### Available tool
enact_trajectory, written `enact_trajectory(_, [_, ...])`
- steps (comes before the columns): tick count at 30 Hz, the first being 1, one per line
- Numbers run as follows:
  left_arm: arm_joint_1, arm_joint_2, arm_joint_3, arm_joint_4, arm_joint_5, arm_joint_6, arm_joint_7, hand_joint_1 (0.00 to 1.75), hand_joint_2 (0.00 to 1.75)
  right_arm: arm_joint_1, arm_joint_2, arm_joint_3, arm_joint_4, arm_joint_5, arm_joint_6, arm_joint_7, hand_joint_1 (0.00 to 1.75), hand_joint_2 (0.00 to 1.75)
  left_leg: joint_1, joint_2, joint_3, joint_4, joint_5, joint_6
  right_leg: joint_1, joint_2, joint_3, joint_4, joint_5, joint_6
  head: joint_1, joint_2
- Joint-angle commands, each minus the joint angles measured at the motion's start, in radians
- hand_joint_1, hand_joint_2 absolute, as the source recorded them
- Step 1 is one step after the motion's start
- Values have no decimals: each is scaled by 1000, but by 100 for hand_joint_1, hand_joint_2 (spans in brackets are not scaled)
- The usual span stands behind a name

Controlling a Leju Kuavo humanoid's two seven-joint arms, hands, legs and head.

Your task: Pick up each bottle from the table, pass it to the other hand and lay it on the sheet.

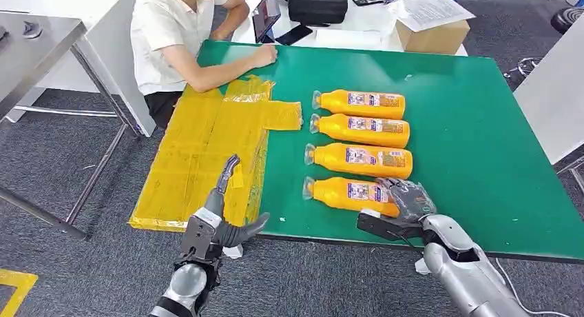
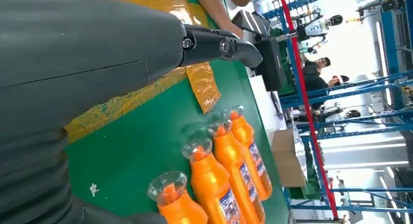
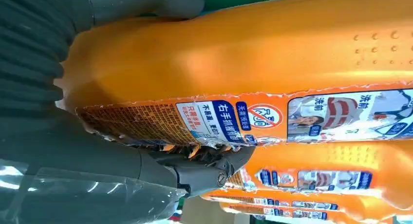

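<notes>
With four bottles (image 1: 359,141) on table (image 1: 482,138), sheet (image 1: 200,151) bare: nothing delivered. Right hand (image 1: 406,200) wrapped round nearest bottle (image 1: 348,194), unlifted; left hand (image 1: 224,203) apart, holding nothing.

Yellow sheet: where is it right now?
Head view: the yellow sheet lies on the green table's left edge, left of the four bottles, with the left hand at its near end.

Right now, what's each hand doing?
Left hand: open, holding nothing, over the yellow sheet.
Right hand: fingers around the nearest bottle, which lies on the table.
</notes>
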Motion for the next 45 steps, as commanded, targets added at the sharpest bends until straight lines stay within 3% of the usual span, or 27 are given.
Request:
enact_trajectory(1, [-19, -42, 50, 21, 156, 29, -41, 0, 175, 76, 126, -149, 59, -321, 59, -211, 175, 175, 2, -1, 4, -1, 0, -1, 2, -1, 4, -2, 0, -2, 0, 0])
enact_trajectory(5, [79, -8, 28, -65, 441, -137, 74, 0, 175, 85, 209, -216, -8, -427, 28, -273, 173, 175, 3, 4, 7, -2, -3, -3, 3, 4, 7, -3, -1, -3, 1, 0])
enact_trajectory(13, [114, 27, -30, -84, 473, -183, 71, 0, 175, 58, 229, -263, 22, -459, -17, -288, 175, 175, 2, 2, 3, -1, -2, -2, 2, 2, 3, 0, -2, -2, 0, 0])
enact_trajectory(15, [124, 19, -29, -104, 469, -158, 58, 0, 175, 62, 236, -276, 24, -466, -32, -300, 159, 175, 2, 3, 2, 0, -3, -2, 2, 4, 3, 0, -1, -2, 0, 0])
enact_trajectory(19, [136, 33, -39, -121, 517, -184, 77, 0, 175, 80, 259, -290, -11, -487, -40, -328, 169, 175, 1, 1, 2, -1, -2, -2, 1, 2, 3, -1, -1, -2, 0, 0])
enact_trajectory(25, [118, 60, -61, -102, 526, -268, 73, 0, 175, 84, 300, -255, -46, -506, -5, -364, 164, 175, 2, 3, 3, -1, -2, -3, 1, 4, 3, -1, -1, -3, 0, 0])
enact_trajectory(37, [31, 33, -37, 1, 521, -300, 97, 0, 175, 92, 367, -139, -120, -517, 34, -407, 164, 175, 2, 0, 1, -1, -1, -2, 2, 1, 1, 0, -1, -2, 0, 0])
enact_trajectory(39, [15, 22, -29, -3, 560, -303, 110, 0, 175, 97, 381, -94, -152, -540, 54, -404, 159, 175, 2, 1, 2, -1, -2, -2, 2, 2, 2, 0, -2, -3, 0, 0])
enact_trajectory(41, [0, 19, -39, -18, 564, -304, 111, 0, 175, 88, 383, -48, -152, -561, 84, -385, 138, 175, 2, 2, 0, -1, -1, -2, 2, 3, 0, 1, -1, -3, 0, 0])
enact_trajectory(45, [-33, 14, -46, -1, 573, -289, 115, 0, 175, 79, 390, 7, -133, -569, 89, -401, 154, 175, 2, -1, 1, 0, -1, -3, 2, 0, 1, 1, -2, -3, 0, 0])
